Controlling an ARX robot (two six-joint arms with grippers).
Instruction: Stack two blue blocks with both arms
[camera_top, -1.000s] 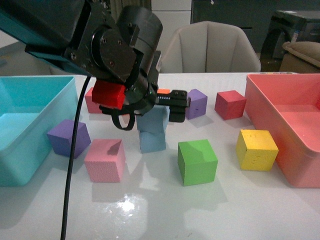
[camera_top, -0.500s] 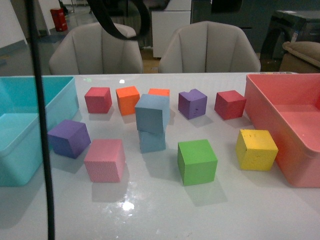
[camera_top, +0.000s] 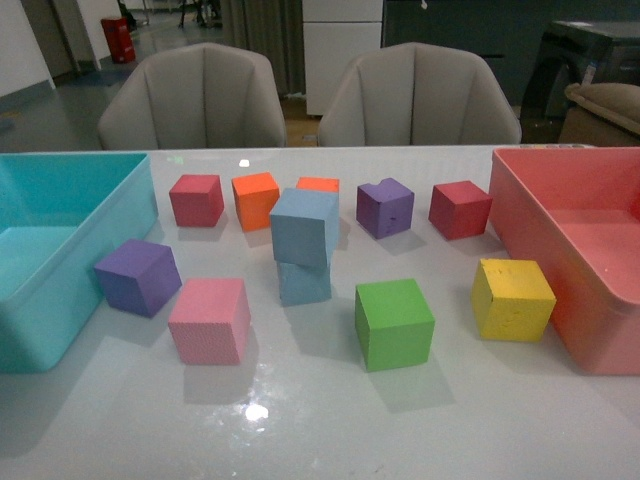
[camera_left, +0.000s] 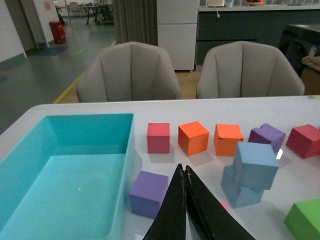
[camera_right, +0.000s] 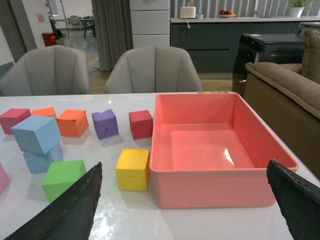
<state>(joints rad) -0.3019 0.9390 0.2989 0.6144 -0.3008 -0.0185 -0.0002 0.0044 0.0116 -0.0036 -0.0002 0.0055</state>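
Note:
Two pale grey-blue blocks stand stacked mid-table: the upper blue block (camera_top: 305, 227) rests skewed on the lower blue block (camera_top: 304, 282). The left wrist view shows the same upper block (camera_left: 255, 165) and lower block (camera_left: 239, 192); the right wrist view shows the upper one (camera_right: 36, 134) over the lower one (camera_right: 41, 161). Neither arm appears in the front view. My left gripper (camera_left: 184, 170) is shut with nothing in it, raised back from the table, left of the stack. My right gripper (camera_right: 185, 175) is open wide and empty, facing the pink bin.
A teal bin (camera_top: 70, 300) sits at the left, a pink bin (camera_top: 545, 230) at the right. Around the stack lie a green cube (camera_top: 394, 323), yellow cube (camera_top: 513, 298), pink cube (camera_top: 209, 320), purple cubes (camera_top: 138, 276) (camera_top: 385, 207), red cubes (camera_top: 196, 199) (camera_top: 459, 209), orange cubes (camera_top: 256, 199).
The left arm, which filled the front view over the stack a second ago, has withdrawn out of that view. The two blue blocks stay stacked.

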